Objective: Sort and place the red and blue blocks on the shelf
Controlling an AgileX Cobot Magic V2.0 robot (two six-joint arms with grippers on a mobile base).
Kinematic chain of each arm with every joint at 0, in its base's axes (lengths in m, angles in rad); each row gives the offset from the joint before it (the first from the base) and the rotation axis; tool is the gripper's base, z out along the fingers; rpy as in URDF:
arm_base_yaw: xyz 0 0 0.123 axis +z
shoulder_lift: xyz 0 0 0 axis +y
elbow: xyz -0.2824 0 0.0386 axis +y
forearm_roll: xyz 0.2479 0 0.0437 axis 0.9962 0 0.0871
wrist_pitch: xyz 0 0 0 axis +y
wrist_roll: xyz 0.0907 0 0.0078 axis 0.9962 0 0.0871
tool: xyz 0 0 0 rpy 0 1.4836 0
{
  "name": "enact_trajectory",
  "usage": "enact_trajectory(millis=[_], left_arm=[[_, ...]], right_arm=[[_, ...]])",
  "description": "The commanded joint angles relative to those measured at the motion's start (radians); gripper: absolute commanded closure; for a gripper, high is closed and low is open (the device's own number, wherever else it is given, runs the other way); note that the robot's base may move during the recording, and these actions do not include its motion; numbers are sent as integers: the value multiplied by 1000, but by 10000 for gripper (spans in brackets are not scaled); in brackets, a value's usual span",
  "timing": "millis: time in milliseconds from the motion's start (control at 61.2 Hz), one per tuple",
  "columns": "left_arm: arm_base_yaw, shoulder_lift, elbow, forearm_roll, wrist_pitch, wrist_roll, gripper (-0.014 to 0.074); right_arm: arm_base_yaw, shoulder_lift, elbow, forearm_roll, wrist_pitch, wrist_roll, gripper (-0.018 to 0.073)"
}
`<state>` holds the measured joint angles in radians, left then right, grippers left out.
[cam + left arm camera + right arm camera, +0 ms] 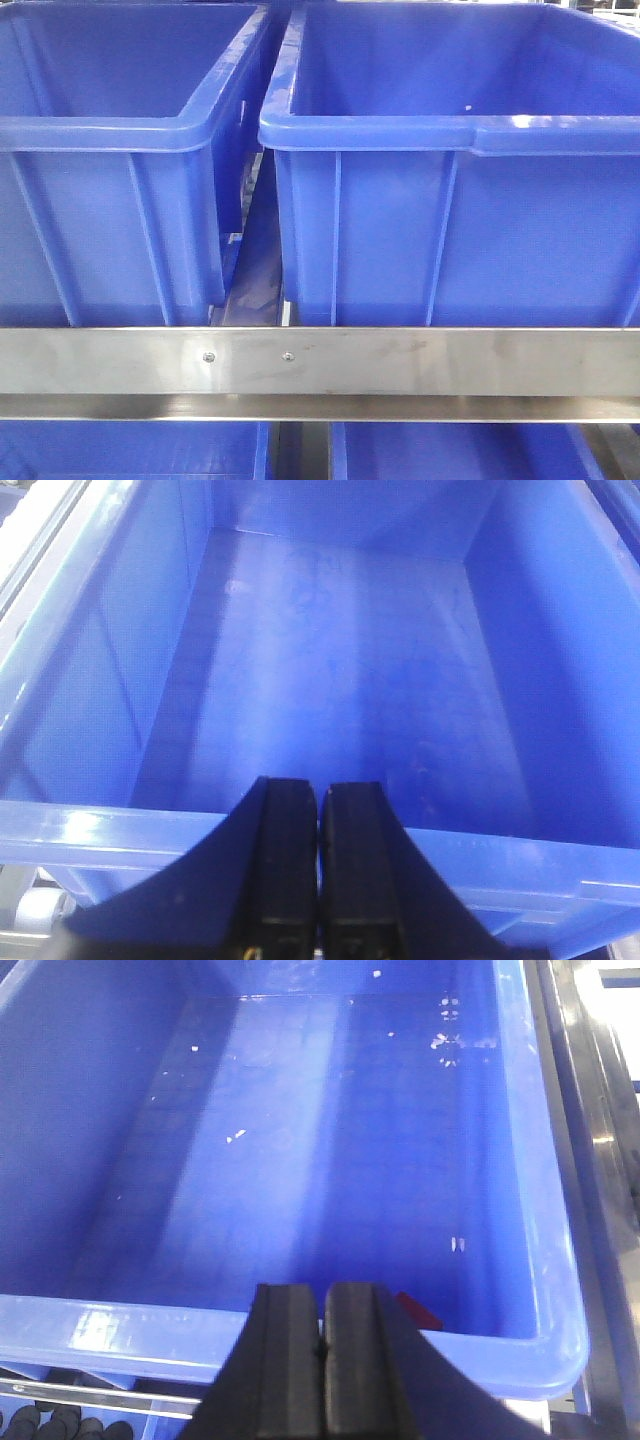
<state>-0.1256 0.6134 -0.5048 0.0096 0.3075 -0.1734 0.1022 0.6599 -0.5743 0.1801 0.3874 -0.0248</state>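
Note:
The shelf's brushed steel front rail [400, 360] with two small screws runs across the front view. In the right wrist view a corner of the red block [420, 1314] shows inside the right blue bin, by its near wall, partly hidden behind my right gripper [322, 1288]. That gripper is shut and empty, just above the bin's near rim [130, 1330]. My left gripper [320, 785] is shut and empty over the near rim [100, 825] of the left blue bin. The blue block is not in view. Neither gripper shows in the front view.
Two big blue bins [100, 135] [450, 135] stand side by side on the shelf with a narrow gap between them. More blue bins [130, 450] sit on the level below. A steel frame post [600, 1110] runs along the right bin's right side.

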Motion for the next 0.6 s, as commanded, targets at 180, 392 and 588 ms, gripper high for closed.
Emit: enact_trajectory(millis=[180,392,588], left_arm=[[-6,0,-29,0,-85,-2,452],[-6,0,-29,0,-85,-2,452],[-6,0,-29,0,-85,-2,452]], right_arm=[[1,-5,-30,5,-80,-8,489],[0,-91,9,27,-87,-1,489],[-1,-280,181,68,-134,-1,489]])
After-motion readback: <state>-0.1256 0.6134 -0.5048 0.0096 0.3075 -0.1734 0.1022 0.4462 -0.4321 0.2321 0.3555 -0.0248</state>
